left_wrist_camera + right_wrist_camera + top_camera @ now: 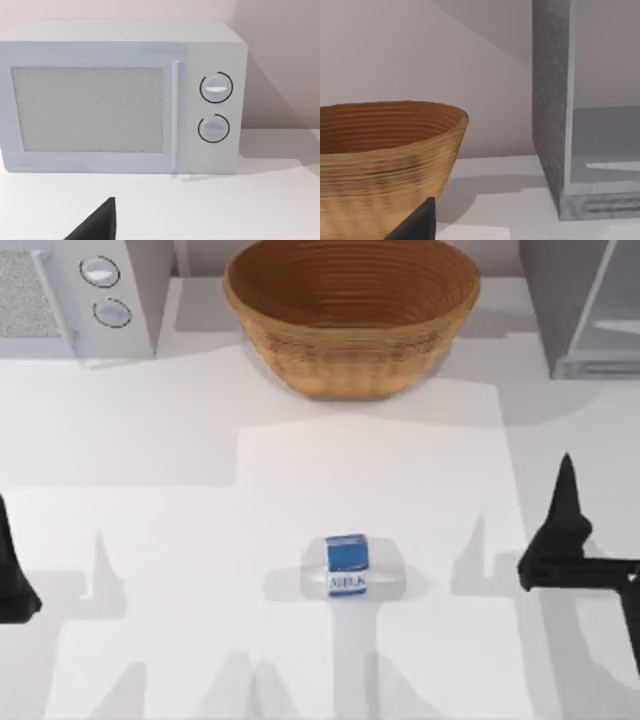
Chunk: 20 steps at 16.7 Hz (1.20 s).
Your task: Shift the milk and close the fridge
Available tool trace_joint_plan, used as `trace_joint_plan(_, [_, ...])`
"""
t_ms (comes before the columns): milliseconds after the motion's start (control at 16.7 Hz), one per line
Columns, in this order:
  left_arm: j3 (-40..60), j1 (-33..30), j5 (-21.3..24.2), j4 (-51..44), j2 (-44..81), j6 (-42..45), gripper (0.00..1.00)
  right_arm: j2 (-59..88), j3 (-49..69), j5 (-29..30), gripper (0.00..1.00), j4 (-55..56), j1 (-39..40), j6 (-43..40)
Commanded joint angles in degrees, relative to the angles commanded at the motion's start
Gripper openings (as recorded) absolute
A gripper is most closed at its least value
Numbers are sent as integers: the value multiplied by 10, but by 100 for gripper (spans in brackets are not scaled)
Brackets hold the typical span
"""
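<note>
Milk (346, 565) upright near surface front edge, ungrasped; my pincers parked at side edges, finger state indeterminable.

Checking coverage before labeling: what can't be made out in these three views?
- Left claw: cut off by the top view's left edge; finger state unreadable.
- Right claw: a dark silhouette in the top view; gap between fingers not discernible.
- Fridge: cropped by the top and right edges in the top view; door position unclear.
- Milk: its far side is hidden by the carton itself.
</note>
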Motion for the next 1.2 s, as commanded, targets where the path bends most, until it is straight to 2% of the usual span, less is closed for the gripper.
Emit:
trace_joint_plan(360, [0,0,0,0,0,0,100,329,121,59,100,192,60,-5])
trace_joint_plan(720, [0,0,0,0,0,0,100,665,239,87,100,370,121,1])
trace_joint_plan(960, [0,0,0,0,0,0,100,782,289,91,100,441,143,7])
trace_joint_plan(1200, [0,0,0,0,0,0,100,805,300,92,100,457,147,9])
